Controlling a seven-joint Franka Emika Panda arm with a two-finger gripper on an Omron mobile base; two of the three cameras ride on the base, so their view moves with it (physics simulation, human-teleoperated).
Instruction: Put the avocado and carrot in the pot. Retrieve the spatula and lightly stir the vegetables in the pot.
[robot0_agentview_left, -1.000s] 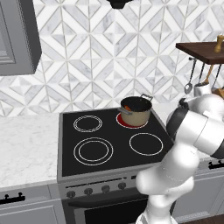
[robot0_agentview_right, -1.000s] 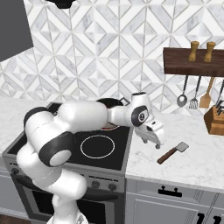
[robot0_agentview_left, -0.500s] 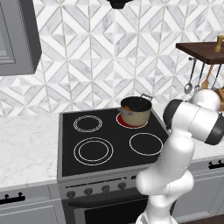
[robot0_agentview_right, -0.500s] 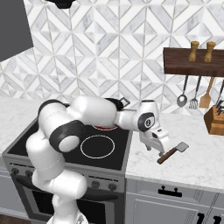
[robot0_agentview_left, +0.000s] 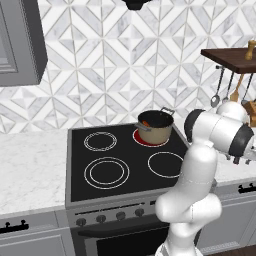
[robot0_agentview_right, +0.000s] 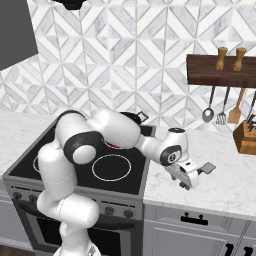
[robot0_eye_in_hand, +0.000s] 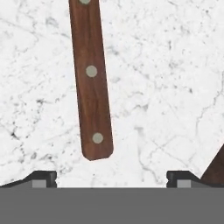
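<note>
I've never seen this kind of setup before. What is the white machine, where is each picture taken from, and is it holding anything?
It is a white robot arm on a drivable base in a simulated kitchen. Two cameras ride behind it, left and right; the third sits on its hand, looking down. A pot with something orange inside, probably the carrot, stands on the stove. The gripper hangs open over the marble counter beside the stove, above the spatula, whose brown handle lies between its fingertips in the hand picture. Nothing is held.
</note>
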